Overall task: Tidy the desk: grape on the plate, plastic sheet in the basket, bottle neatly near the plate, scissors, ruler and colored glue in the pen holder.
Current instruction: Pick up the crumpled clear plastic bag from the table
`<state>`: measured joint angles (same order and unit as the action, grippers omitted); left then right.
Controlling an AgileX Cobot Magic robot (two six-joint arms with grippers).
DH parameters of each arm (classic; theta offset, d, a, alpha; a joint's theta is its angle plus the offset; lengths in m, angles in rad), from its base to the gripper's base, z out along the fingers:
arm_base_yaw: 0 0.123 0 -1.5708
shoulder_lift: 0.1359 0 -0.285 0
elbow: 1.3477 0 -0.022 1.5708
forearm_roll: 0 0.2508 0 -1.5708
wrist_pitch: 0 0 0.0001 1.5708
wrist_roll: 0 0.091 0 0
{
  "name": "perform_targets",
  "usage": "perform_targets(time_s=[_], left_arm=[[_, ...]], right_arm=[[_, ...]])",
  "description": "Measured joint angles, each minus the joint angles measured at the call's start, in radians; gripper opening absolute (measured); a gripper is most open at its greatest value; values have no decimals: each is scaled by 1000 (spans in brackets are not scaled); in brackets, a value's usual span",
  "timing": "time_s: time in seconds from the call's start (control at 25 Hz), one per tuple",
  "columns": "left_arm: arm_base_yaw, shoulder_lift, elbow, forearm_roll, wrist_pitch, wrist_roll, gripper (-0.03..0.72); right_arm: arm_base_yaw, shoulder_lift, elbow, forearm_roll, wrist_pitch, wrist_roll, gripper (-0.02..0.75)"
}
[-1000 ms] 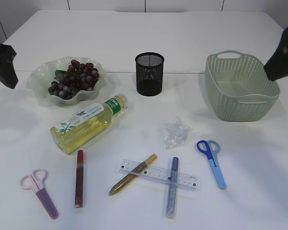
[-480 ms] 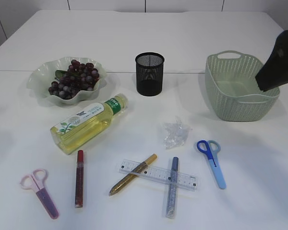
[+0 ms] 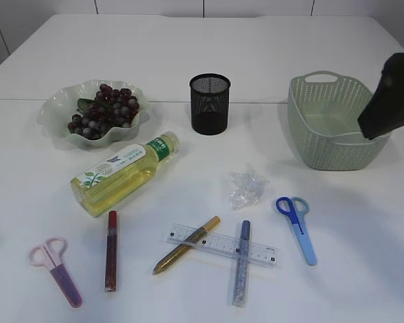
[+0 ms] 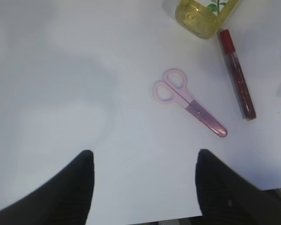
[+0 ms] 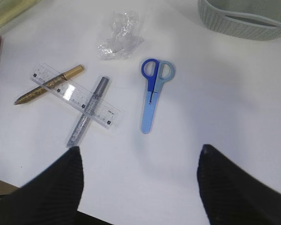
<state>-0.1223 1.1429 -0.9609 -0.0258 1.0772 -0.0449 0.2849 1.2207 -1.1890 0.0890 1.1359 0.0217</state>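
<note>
We see both grippers empty: left gripper [image 4: 143, 187] fingers spread above pink scissors [image 4: 189, 102]. Right gripper [image 5: 138, 187] fingers spread above blue scissors [image 5: 153, 92].

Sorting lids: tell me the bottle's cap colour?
Pale yellowish cap, on the bottle; exterior view shows it best.

Honestly not much to read here. The bottle [image 3: 123, 173] has a green and white label [image 3: 116, 160] with a leaf logo and what might be Chinese characters, too small to make out. The clear ruler [image 5: 77, 95] has scale markings, numbers illegible.
</note>
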Motion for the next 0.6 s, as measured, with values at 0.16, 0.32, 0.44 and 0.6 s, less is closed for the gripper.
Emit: perform_targets(time_s=[0.16,0.32,0.44,0.6], left_arm=[[0,-6,17,-18,0,0,487],[0,-6,17,-31,-13,0,487],[0,-6,17,-42,-18,0,486],[0,-6,17,-64,-20,0,486]], right_arm=[[0,77,-26,33,2,4,584],[15,198,-73,82,-11,-10,584],[43,307,-125,91,-24,-53,584],[60,458,-194,95,-61,-121,585]])
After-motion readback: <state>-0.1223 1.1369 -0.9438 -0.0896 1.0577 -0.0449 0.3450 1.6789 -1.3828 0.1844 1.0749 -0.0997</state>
